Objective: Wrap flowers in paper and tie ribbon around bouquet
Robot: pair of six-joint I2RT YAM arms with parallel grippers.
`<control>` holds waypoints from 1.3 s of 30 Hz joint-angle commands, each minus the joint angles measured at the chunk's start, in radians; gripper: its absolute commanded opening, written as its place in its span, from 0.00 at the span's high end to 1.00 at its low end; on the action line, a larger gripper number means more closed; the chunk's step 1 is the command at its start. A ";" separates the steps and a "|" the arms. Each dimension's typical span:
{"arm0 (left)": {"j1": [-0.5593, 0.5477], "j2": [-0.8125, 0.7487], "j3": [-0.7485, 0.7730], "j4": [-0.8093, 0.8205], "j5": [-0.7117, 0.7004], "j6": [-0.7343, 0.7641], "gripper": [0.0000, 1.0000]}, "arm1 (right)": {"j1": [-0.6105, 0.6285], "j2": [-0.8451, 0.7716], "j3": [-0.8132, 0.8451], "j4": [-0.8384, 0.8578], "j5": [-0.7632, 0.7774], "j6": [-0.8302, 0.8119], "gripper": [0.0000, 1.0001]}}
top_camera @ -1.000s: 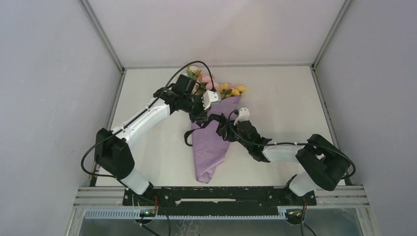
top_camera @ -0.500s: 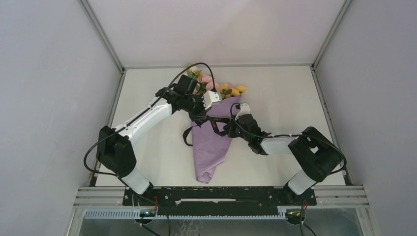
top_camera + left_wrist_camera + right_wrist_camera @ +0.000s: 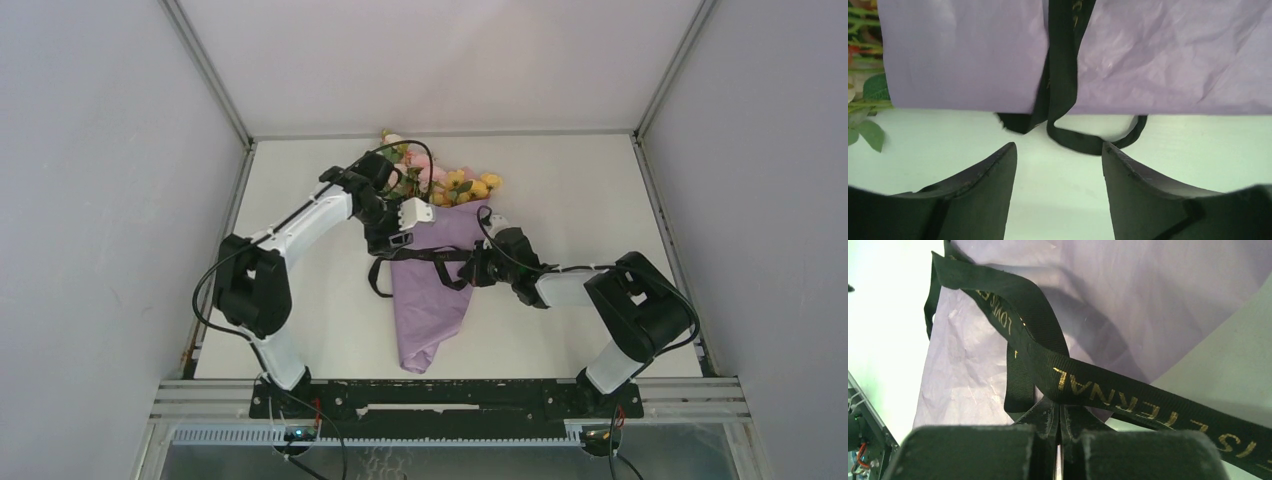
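The left gripper [image 3: 1058, 150] is standing open with nothing between its jaws; a loop of the ribbon [image 3: 1063, 60] is lying just ahead of them, hanging off the purple paper [image 3: 1173, 55] of the bouquet [image 3: 430, 300]. The right gripper [image 3: 1059, 412] is pinching the ribbon in its closed tips, the gold-lettered strip crossing the paper just beyond them.

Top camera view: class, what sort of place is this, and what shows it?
Probably a robot test booth: plain grey walls around a white table, left arm and right arm bolted at its near edge.
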 commanded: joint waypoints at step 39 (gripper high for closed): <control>0.046 0.212 -0.112 0.207 -0.119 0.544 0.61 | -0.007 -0.050 0.030 -0.039 -0.034 -0.051 1.00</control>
